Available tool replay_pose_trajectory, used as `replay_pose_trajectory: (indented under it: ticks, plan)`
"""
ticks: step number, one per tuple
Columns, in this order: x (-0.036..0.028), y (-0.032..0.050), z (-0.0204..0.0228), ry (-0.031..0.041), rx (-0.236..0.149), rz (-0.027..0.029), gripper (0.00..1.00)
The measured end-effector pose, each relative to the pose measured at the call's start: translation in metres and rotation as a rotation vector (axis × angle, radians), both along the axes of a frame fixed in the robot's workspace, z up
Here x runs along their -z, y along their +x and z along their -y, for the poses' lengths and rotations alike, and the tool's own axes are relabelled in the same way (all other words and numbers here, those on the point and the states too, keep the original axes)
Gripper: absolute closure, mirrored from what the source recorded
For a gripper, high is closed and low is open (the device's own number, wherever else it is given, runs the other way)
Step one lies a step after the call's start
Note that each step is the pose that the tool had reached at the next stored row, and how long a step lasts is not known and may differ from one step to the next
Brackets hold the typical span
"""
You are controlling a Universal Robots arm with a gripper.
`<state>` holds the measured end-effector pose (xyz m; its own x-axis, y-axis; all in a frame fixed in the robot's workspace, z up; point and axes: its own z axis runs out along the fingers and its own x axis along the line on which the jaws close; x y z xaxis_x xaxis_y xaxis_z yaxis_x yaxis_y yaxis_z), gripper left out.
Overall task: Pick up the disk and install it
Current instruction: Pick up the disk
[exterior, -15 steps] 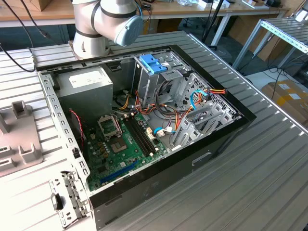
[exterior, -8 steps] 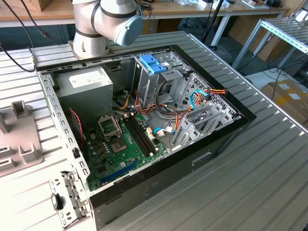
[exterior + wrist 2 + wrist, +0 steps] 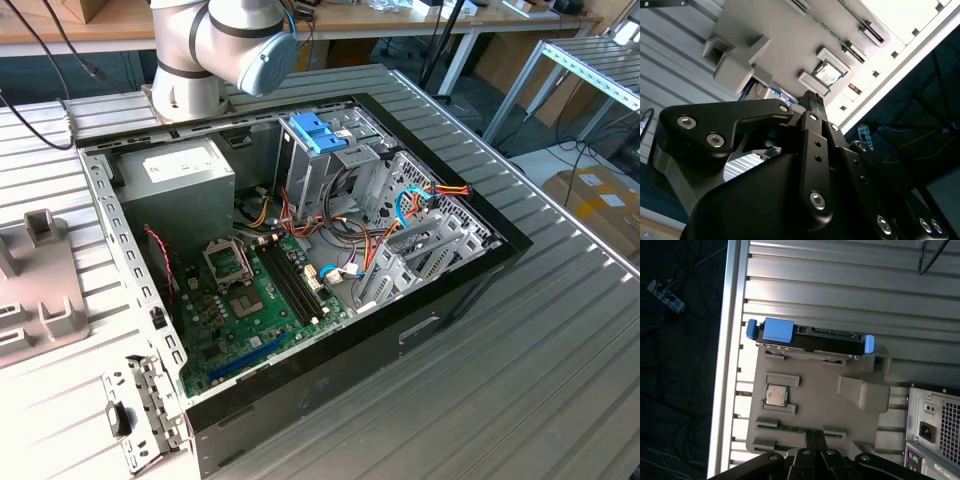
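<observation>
Gripper [image 3: 810, 434], clenched and empty, over grey fixture [image 3: 815, 390]; disk [image 3: 810, 340] at fixture's edge, likely knocked loose if approached unopened.

— Is the way down to the disk [image 3: 825, 340] open?
— Yes, nothing lies over it, and bare slatted table [image 3: 840, 285] runs along its outer side.
— Obstacles?
— A raised block [image 3: 862, 390] on the grey fixture [image 3: 810, 400] stands just beside it; the computer case [image 3: 935, 425] is near.
</observation>
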<state>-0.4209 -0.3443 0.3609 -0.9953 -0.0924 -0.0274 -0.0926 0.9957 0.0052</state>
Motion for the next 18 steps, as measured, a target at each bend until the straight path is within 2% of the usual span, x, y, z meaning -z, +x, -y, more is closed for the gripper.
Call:
replay_pose_trajectory:
  ticks: [18]
  plan:
    - [0.0000, 0.0000, 0.0000, 0.0000, -0.113, 0.0000, 0.89]
